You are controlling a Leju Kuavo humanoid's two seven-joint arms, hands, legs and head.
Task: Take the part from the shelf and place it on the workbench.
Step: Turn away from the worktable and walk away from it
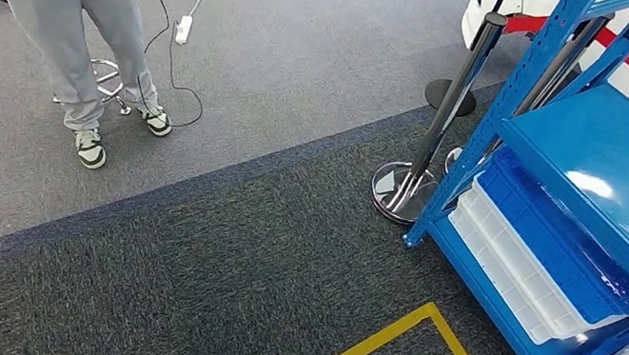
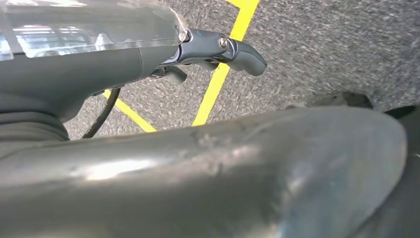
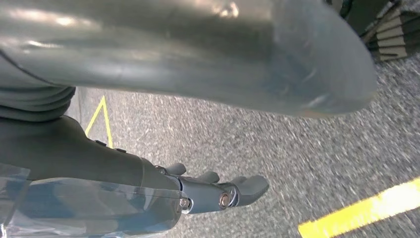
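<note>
Part: none can be picked out yet; blue shelf (image 1: 620, 171) holds stacked blue and white bins (image 1: 538, 258) on its lower level, top level bare.
Handling: judged by the bins, rigid plastic, light, smooth; take by the rim.
Left hand (image 2: 218, 49): hangs over carpet, holds nothing; finger spread cannot be told.
Right hand (image 3: 213, 191): hangs, fingers loosely apart, holding nothing.
Writing: none readable.

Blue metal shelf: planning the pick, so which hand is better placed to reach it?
Right, tentatively. The blue metal shelf stands on the robot's right in the head view. Both the left hand and right hand hang empty over the carpet.
</note>
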